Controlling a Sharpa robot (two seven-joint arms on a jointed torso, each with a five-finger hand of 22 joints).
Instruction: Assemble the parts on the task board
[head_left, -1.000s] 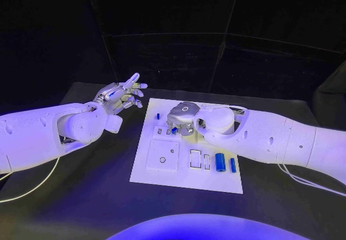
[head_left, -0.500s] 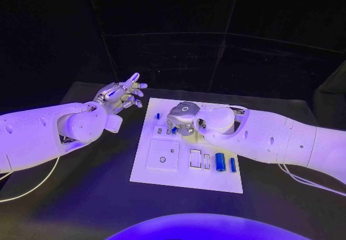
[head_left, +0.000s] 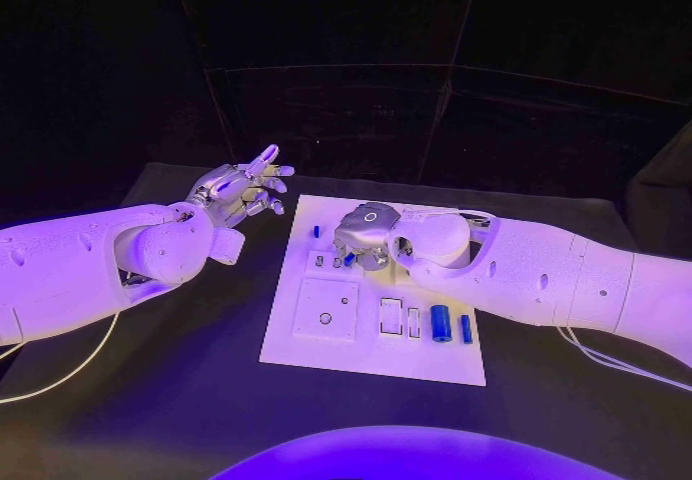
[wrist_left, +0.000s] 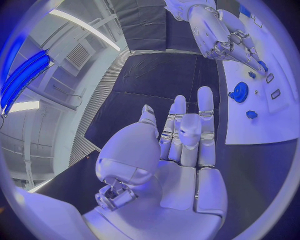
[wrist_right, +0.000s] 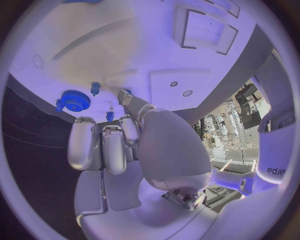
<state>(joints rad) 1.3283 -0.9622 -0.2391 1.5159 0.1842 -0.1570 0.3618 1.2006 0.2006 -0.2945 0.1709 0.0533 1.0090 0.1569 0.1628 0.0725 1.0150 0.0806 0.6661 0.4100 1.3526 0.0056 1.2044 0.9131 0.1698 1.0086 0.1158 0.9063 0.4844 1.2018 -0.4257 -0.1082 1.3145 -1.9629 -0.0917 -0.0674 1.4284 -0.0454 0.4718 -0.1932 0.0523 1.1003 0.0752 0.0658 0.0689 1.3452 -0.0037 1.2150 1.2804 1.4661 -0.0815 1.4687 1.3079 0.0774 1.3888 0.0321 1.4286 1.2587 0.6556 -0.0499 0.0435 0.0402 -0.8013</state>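
Barely shifting since a second ago: both arms keeping their places, with only a slight settling of the right hand's fingertips over the board.

Hovering off the board's left edge above the black table (head_left: 173, 350), the left hand (head_left: 238, 190) raised with straight fingers and gripping nothing, probably parked there to leave the working area free. Seen from the left wrist, that same palm (wrist_left: 181, 135) bare, fingers side by side.

Lying flat in the middle of the table, the task board (head_left: 361, 355), with a small blue part (head_left: 316, 231) near its far left corner and a white square block (head_left: 327, 310) nearer the robot.

Reaching down onto the board's far middle, the right hand (head_left: 368, 235), fingers curled toward a blue peg (head_left: 351, 258) at its fingertips, likely seating or picking it. Touching or actually pinching: impossible to tell from either wrist. Showing beyond these curled fingers (wrist_right: 103, 145) in the right wrist view, a blue gear (wrist_right: 74, 100) and a small blue stud (wrist_right: 95, 88) standing on the board.

Waiting further right in the near row, two blue cylinders (head_left: 440, 323) lying side by side, untouched, beside open rectangular slots (head_left: 391, 316), suggesting plenty of assembly yet to do.
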